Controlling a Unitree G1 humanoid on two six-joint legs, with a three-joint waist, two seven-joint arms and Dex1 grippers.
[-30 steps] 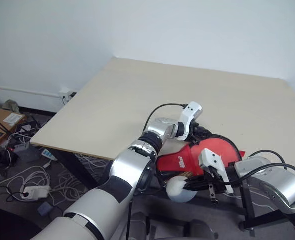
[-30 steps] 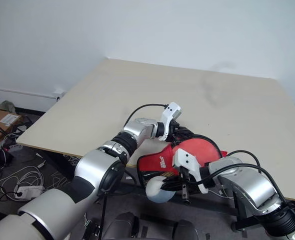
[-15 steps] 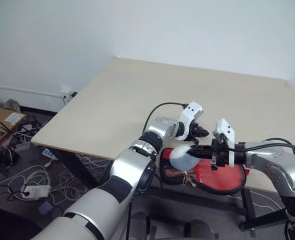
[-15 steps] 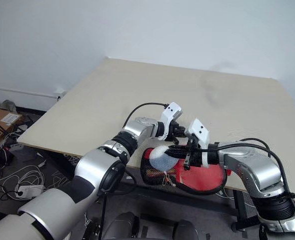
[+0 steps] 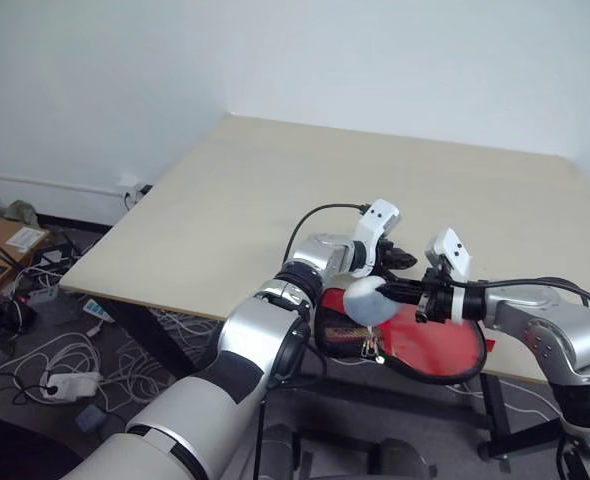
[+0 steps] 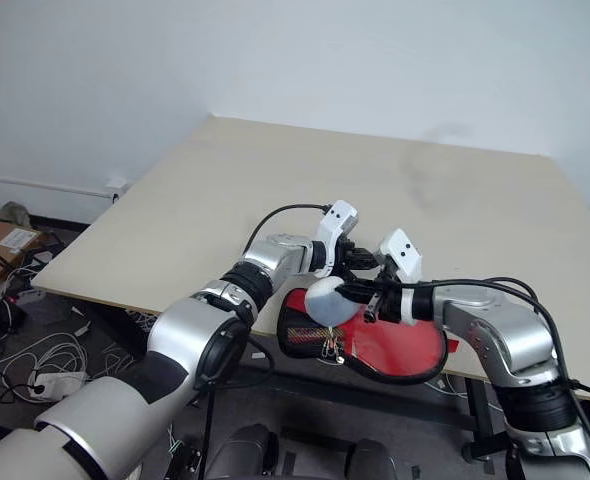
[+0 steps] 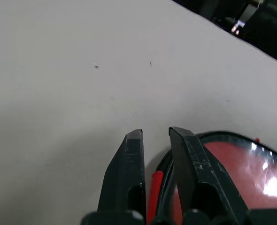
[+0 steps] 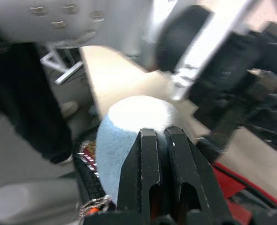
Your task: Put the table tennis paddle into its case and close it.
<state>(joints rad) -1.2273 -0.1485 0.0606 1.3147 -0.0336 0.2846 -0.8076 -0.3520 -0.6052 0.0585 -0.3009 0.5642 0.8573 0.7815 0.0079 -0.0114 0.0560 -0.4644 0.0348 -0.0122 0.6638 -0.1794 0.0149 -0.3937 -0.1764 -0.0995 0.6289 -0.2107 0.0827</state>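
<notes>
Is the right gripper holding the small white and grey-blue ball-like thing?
Yes, the right gripper is shut on the ball-like thing, its two black fingers pinching the edge.

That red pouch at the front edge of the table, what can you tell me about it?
The case is a soft, paddle-shaped pouch, red with black edging, a shiny clear panel and a black mesh patch with a logo at its narrow end. It lies flat at the near edge of the table, partly overhanging it. The left tool pinches its rim; the right tool, shut on a pale blue-and-white ball-like thing, hangs just above it.
</notes>
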